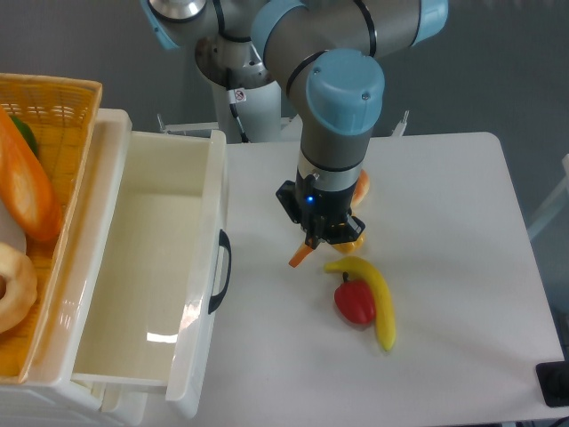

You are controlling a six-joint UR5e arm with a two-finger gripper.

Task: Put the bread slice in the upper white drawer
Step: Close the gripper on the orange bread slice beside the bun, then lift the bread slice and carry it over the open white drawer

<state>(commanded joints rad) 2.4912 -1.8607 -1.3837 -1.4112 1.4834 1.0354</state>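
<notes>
My pincer [313,249] is raised well above mid-table, just right of the upper white drawer [133,294]. An orange edge pokes out below the fingers: that looks like the bread slice [301,256], seen edge-on and tilted. More orange shows behind my wrist; can't tell if it's the same slice or something else. Pincer looks clamped on the slice, though the fingers are mostly hidden by my own wrist.

Progress, as I judge it: grasp is on or nearly on, transfer not done. Drawer is pulled open and holds nothing I can see. Left: carry left over the drawer's front wall, release inside.

Count:
- 1 bread slice
- 1 open white drawer, dark handle
- 1 yellow woven basket [53,98] at far left with 1 long loaf [31,191] and 1 pale round bun [13,289], plus something green, partly hidden
- 1 banana [378,298], 1 red pepper [356,302], touching, on the table [462,222] near my pincer
</notes>
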